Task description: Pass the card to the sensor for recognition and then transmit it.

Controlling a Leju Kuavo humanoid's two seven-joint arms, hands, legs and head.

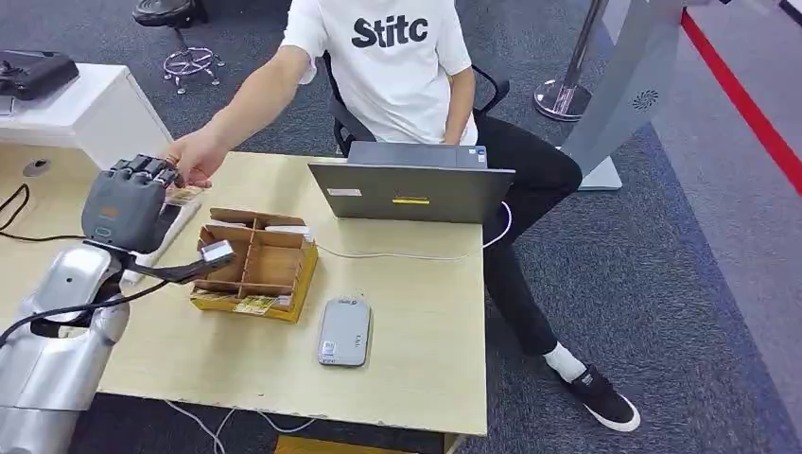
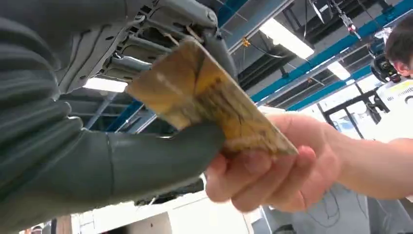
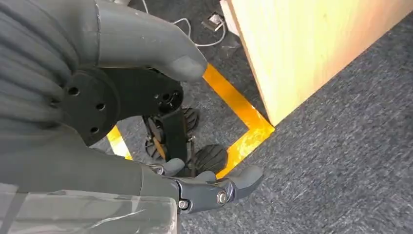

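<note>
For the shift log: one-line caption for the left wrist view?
Left hand holds the card while a person's hand grips its far end.

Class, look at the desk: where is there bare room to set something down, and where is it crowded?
Bare wood lies along the table's near edge, around the card reader and right of it, below the laptop. The far left corner is crowded: the left robot hand and a person's hand meet over the card, beside the divided box.
</note>
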